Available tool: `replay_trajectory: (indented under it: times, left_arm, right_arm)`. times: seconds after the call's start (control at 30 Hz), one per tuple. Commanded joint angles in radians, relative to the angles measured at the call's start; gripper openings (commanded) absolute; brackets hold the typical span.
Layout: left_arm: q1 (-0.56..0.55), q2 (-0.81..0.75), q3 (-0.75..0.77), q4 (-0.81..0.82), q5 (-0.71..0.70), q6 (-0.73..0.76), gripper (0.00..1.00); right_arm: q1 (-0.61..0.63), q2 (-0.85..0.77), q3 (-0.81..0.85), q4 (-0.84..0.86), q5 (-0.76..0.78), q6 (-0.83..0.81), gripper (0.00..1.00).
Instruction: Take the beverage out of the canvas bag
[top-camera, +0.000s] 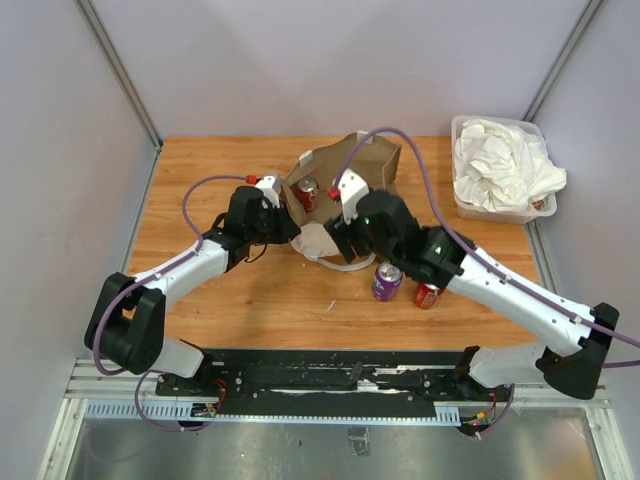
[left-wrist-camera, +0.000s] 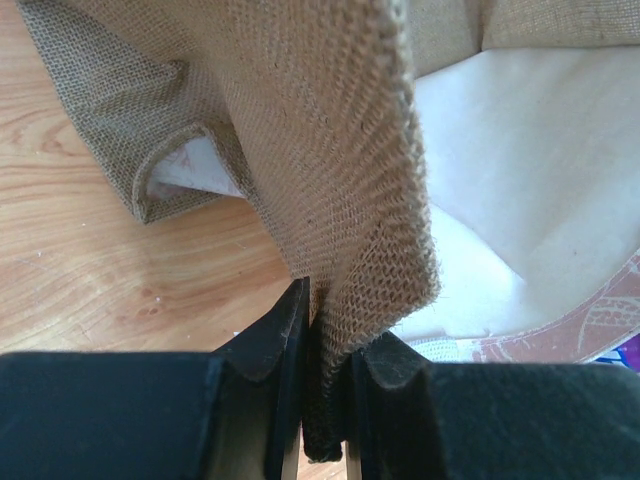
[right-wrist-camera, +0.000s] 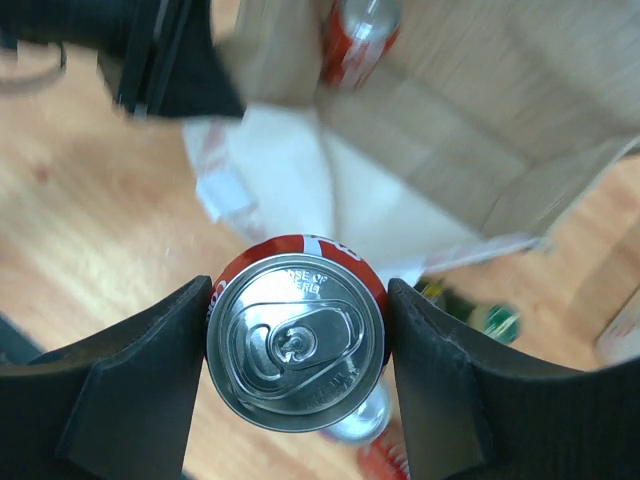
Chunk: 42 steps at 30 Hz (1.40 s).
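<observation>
The tan canvas bag (top-camera: 372, 158) lies on its side at the back of the table, its mouth toward me. My left gripper (left-wrist-camera: 330, 322) is shut on the woven rim of the canvas bag (left-wrist-camera: 300, 120), at the left of the mouth (top-camera: 285, 222). My right gripper (right-wrist-camera: 297, 330) is shut on a red beverage can (right-wrist-camera: 297, 340), seen from its silver top and held just in front of the bag's mouth (right-wrist-camera: 470, 130). Another red can (top-camera: 307, 192) lies inside the bag (right-wrist-camera: 358, 35). In the top view the held can is hidden under the right wrist (top-camera: 345, 225).
A purple can (top-camera: 387, 281) and a red can (top-camera: 427, 295) stand on the wood table (top-camera: 200, 170) right of the bag's mouth, under the right arm. A clear bin of white cloth (top-camera: 500, 170) sits at the back right. A white handle loop (top-camera: 340, 262) lies before the bag.
</observation>
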Motion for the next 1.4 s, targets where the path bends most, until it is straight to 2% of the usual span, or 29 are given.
replay_trajectory:
  times: [0.0,0.13,0.3,0.67,0.87,0.9,1.0,1.07,1.13,1.2,1.37]
  left_arm:
    - [0.005,-0.007,-0.027,-0.008,-0.005,-0.005,0.21]
    - [0.005,-0.019,-0.034,-0.014,-0.004,-0.007,0.21]
    - [0.005,-0.039,-0.038,-0.037,-0.013,0.004,0.21]
    - [0.005,-0.057,-0.059,-0.041,-0.021,-0.004,0.21]
    - [0.004,-0.053,-0.058,-0.043,-0.024,0.003,0.21]
    - [0.004,-0.052,-0.058,-0.043,-0.022,0.005,0.21]
    - [0.005,-0.053,-0.061,-0.039,-0.019,0.005,0.21]
    - [0.004,-0.051,-0.064,-0.034,-0.018,0.005,0.21]
    - [0.004,-0.048,-0.065,-0.031,-0.016,0.004,0.21]
    - [0.005,-0.045,-0.066,-0.028,-0.013,0.000,0.21]
    - [0.004,-0.048,-0.068,-0.022,-0.011,-0.003,0.21]
  right_arm:
    - [0.104,-0.125,-0.191,0.013,0.112,0.141,0.01]
    - [0.142,-0.191,-0.356,0.046,0.091,0.253,0.01]
    - [0.146,-0.212,-0.482,0.117,0.069,0.289,0.01]
    - [0.148,-0.100,-0.579,0.340,-0.014,0.286,0.01]
    - [0.148,0.015,-0.570,0.377,-0.012,0.343,0.01]
    - [0.148,0.027,-0.568,0.375,-0.007,0.356,0.05]
    - [0.148,0.038,-0.566,0.370,-0.002,0.382,0.46]
    - [0.148,0.037,-0.563,0.361,0.004,0.383,0.67]
    - [0.148,0.036,-0.553,0.337,0.010,0.375,0.77]
    - [0.148,0.029,-0.539,0.313,0.016,0.365,0.82]
    - [0.151,-0.007,-0.453,0.237,0.042,0.308,0.87]
